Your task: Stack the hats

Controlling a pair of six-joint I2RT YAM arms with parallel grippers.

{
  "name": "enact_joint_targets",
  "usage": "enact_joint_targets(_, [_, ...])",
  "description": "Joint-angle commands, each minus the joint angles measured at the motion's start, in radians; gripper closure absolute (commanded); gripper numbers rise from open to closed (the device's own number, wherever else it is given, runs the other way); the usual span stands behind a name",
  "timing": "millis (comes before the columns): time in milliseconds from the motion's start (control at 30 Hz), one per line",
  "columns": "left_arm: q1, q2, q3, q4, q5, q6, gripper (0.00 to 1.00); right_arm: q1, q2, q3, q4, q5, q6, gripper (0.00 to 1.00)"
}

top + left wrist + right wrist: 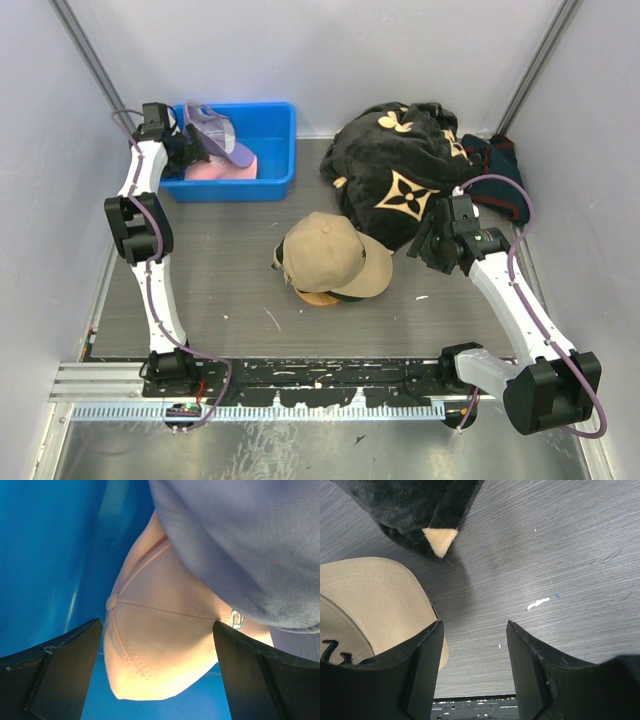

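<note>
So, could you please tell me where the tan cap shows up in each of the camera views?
Top external: the tan cap lies mid-table, down-left of the black cloth.
Left wrist: not in it.
Right wrist: the tan cap sits at the left edge, partly behind the left finger of the open right pincer.
Shared landmark: the black cloth, higher in the picture than the cap in both views.

I get the soft pink baseball cap (160,645) half covered by the lavender purple cap (240,540); tan curved-brim cap (365,600) cut by frame edge, logo (330,650) unreadable.
</note>
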Motion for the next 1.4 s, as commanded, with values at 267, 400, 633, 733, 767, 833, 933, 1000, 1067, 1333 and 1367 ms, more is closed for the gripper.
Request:
enact_joint_targets(267, [0.007, 0.091, -0.005, 0.077, 0.273, -0.073, 0.27, -0.008, -0.013, 0.040, 0.031, -0.010, -0.020, 0.41])
enact_joint_targets(400, [0.010, 0.099, -0.035, 0.137, 0.346, -0.124, 0.64, -0.010, -0.015, 0.042, 0.028, -0.009, -0.024, 0.41])
enact_joint_targets(633, [0.012, -0.017, -0.245, 0.352, 0.468, -0.237, 1.00, -0.012, -0.014, 0.041, 0.030, -0.013, -0.025, 0.41])
enact_joint_targets(733, [0.012, -0.114, -0.363, 0.441, 0.517, -0.310, 1.00, -0.013, -0.012, 0.041, 0.040, -0.023, -0.025, 0.41])
enact_joint_targets(767, [0.012, -0.148, -0.399, 0.472, 0.523, -0.338, 1.00, -0.012, -0.010, 0.042, 0.044, -0.028, -0.025, 0.41])
enact_joint_targets(833, [0.012, -0.225, -0.473, 0.529, 0.523, -0.389, 1.00, -0.013, -0.008, 0.042, 0.052, -0.035, -0.027, 0.41])
enact_joint_targets(933, [0.012, -0.330, -0.525, 0.505, 0.461, -0.406, 1.00, -0.012, -0.006, 0.037, 0.067, -0.048, -0.031, 0.41])
enact_joint_targets(1000, [0.008, -0.393, -0.540, 0.453, 0.386, -0.364, 1.00, -0.012, -0.003, 0.031, 0.077, -0.062, -0.031, 0.41])
enact_joint_targets(1067, [0.003, -0.461, -0.540, 0.378, 0.287, -0.310, 1.00, -0.012, -0.005, 0.025, 0.088, -0.076, -0.030, 0.41])
enact_joint_targets(1333, [-0.008, -0.577, -0.505, 0.145, -0.018, -0.184, 1.00, -0.012, -0.032, -0.002, 0.108, -0.116, -0.025, 0.41])
enact_joint_targets(1367, [-0.008, -0.585, -0.503, 0.128, -0.036, -0.176, 1.00, -0.012, -0.037, -0.005, 0.110, -0.120, -0.026, 0.41])
